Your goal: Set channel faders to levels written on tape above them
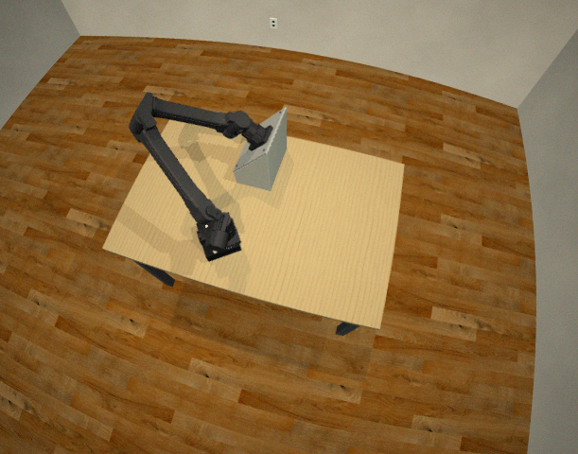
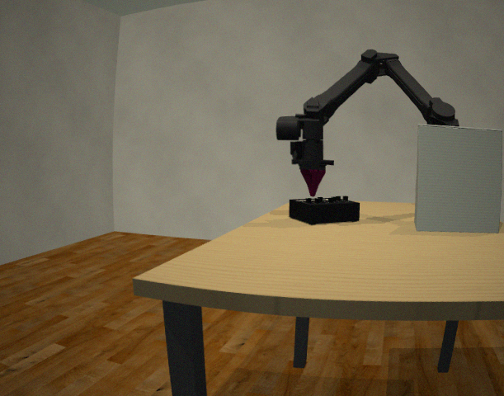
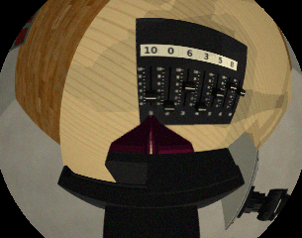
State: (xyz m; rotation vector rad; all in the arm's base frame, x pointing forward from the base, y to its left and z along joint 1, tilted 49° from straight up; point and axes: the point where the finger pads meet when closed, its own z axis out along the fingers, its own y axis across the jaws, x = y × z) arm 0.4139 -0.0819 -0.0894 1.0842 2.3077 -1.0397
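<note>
The black lighting desk (image 1: 225,253) (image 2: 335,211) (image 3: 190,35) stands flat on the table. Its tape (image 3: 180,52) reads 10, 0, 6, 3, 5, 8 from left to right in the wrist view. The first cap (image 3: 151,96) is low, around 2. The second cap (image 3: 168,107) is near the bottom. The third cap (image 3: 189,86) is a little above middle, the fourth (image 3: 201,106) low, the fifth (image 3: 218,92) near middle, the sixth (image 3: 233,87) higher. The sixth cap (image 3: 242,92) shows at the right edge. My gripper (image 2: 313,195) (image 3: 151,119) is shut and empty, just above the desk near the first fader's lower end.
A grey slant-topped box (image 1: 277,158) (image 2: 459,179) (image 3: 243,154) stands on the wooden table (image 1: 327,219) (image 2: 260,264) (image 3: 96,99), with the arm's base mounted on its sloping face. The table's edge is close to the desk.
</note>
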